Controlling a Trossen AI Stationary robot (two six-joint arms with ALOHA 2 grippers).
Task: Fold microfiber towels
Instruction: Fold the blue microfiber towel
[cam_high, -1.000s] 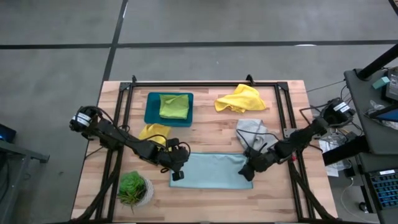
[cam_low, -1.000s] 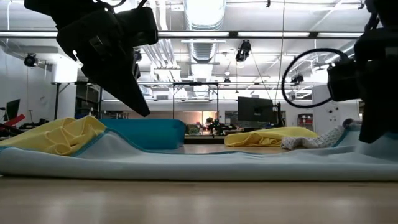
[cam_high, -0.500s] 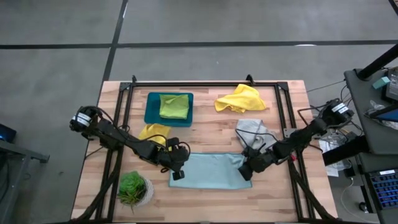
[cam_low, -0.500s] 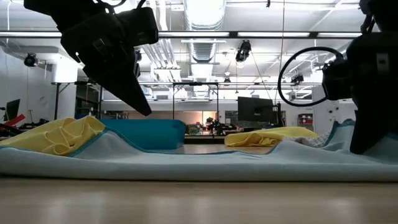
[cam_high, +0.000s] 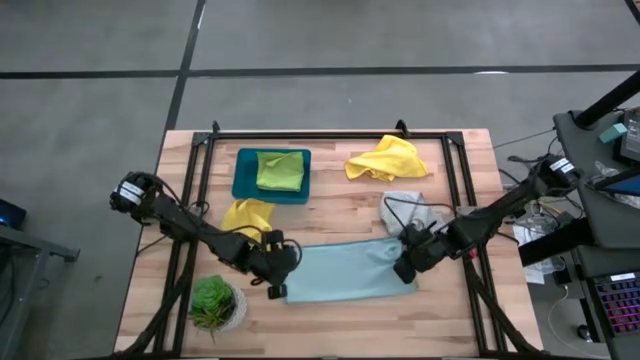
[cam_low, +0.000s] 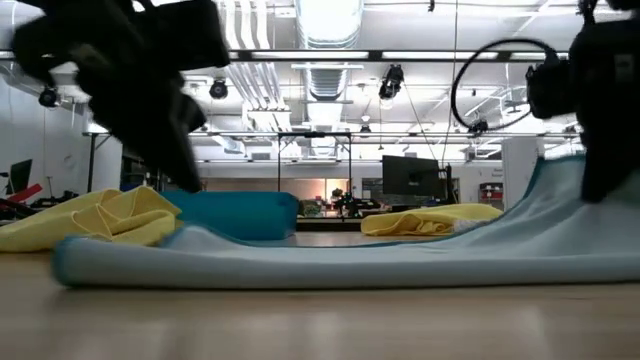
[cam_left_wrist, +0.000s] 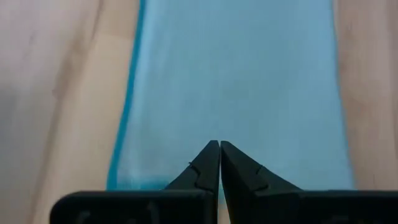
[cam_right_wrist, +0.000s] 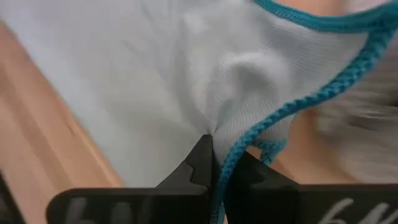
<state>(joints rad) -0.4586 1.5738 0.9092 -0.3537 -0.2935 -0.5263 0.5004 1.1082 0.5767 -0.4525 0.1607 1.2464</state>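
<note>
A light blue towel (cam_high: 340, 272) lies near the table's front edge. Its right end is raised (cam_low: 560, 195) and its left end rests on the wood (cam_low: 70, 262). My right gripper (cam_high: 404, 271) is shut on that raised end. My left gripper (cam_high: 277, 291) is shut, with nothing between its fingers (cam_left_wrist: 219, 148). It stands just above the towel's left end, and I cannot tell whether it touches. A yellow towel (cam_high: 247, 213), a grey towel (cam_high: 405, 208) and a second yellow towel (cam_high: 388, 158) lie crumpled farther back. A lime green towel (cam_high: 280, 170) sits in the teal tray (cam_high: 243, 185). My right gripper pinches the light blue towel's teal hemmed edge (cam_right_wrist: 231, 163) between its two fingers, at the towel's right end near a corner. The cloth bunches up just beyond the fingertips. The fingers slant down from the table's right side. That end is lifted, and the rest slopes down to the table.
A small potted plant (cam_high: 213, 303) stands at the near left corner, close to my left arm. The black frame rails (cam_high: 330, 135) run along the table's far side and both sides. Bare wood shows between the blue towel and the tray.
My right gripper has risen with the blue towel's right end, which now stands clear of the table while the left end stays down. The towel has slid a little toward the table's right edge. My left gripper has drifted toward the near left, to the towel's left end.
</note>
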